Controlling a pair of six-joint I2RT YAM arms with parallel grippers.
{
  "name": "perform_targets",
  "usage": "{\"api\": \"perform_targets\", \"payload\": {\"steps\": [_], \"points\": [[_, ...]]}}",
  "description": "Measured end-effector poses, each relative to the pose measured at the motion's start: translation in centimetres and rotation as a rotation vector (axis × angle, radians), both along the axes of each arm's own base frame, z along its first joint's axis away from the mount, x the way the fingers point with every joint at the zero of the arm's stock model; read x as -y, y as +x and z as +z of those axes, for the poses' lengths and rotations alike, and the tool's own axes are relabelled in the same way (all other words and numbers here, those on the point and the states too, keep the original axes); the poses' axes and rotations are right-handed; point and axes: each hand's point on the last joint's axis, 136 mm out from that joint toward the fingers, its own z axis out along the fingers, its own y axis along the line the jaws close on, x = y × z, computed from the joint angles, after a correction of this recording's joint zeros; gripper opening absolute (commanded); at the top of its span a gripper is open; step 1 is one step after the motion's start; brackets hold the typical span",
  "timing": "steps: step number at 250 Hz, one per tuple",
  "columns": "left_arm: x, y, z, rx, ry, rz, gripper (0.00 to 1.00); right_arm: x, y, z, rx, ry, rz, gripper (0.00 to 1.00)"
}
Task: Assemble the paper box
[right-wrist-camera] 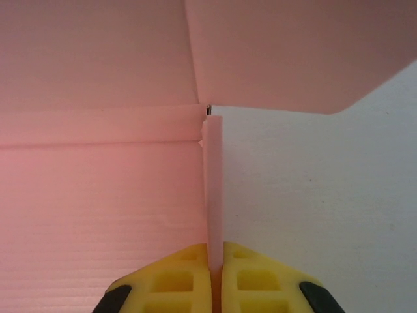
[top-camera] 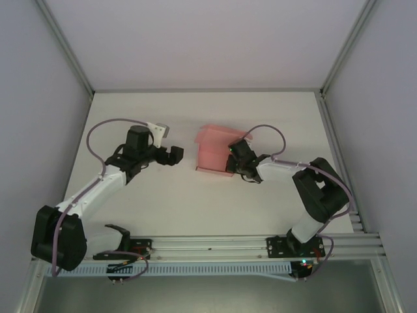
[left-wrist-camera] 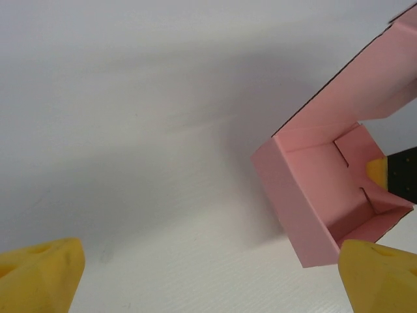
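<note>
Two arms in play: left one free, right one on the work.
Left fingers (top-camera: 173, 155): spread wide, holding nothing; near the box's left side, not touching it.
Paper box (top-camera: 214, 150): on the bench (top-camera: 195, 208), a little right of centre; tray walls up, lid flap open at the far side.
Right fingers (right-wrist-camera: 254, 280): pinched flat on one thin upright wall at the box's right side.
Step, my reading: forming the walls, right side being set.
Next move, my judgement: I'd brace the left wall with the free arm before any tucking; flimsy paper, so light squeeze only.
</note>
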Motion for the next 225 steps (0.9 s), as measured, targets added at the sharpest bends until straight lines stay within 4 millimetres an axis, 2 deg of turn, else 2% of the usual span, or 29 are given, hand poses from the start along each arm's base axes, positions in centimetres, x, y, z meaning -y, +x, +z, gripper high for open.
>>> {"api": "perform_targets", "payload": {"steps": [33,59,71,90,122,133,155,177,201,225], "points": [[-1.7,0.5,0.0,-0.011,-0.017,0.076,1.00,-0.3,0.2,0.2,0.039,0.015,0.029,0.00],[-3.2,1.0,-0.6,-0.041,-0.040,0.145,1.00,-0.5,-0.8,0.9,0.084,0.062,0.085,0.00],[-3.6,1.1,-0.9,-0.054,-0.056,0.161,1.00,-0.8,-1.2,1.9,0.113,0.098,0.115,0.00],[-3.5,1.2,-1.4,-0.068,-0.099,0.150,1.00,-2.0,-1.1,5.2,0.202,0.187,0.166,0.00],[-0.8,0.1,-1.1,-0.073,-0.222,0.017,1.00,-4.9,-0.8,14.8,0.452,0.388,0.272,0.00],[0.3,-0.3,-0.5,-0.059,-0.260,-0.038,1.00,-5.8,-1.1,18.0,0.526,0.440,0.313,0.00],[3.0,-1.4,1.7,-0.002,-0.323,-0.165,1.00,-7.9,-2.3,22.8,0.633,0.502,0.403,0.00],[5.3,-2.7,4.3,0.065,-0.370,-0.276,1.00,-9.6,-3.5,25.3,0.690,0.533,0.475,0.00],[7.0,-3.5,6.7,0.118,-0.398,-0.364,1.00,-10.7,-4.6,25.9,0.711,0.545,0.522,0.00],[7.5,-3.3,7.7,0.135,-0.403,-0.384,1.00,-10.8,-4.7,26.8,0.748,0.549,0.536,0.00]]}}
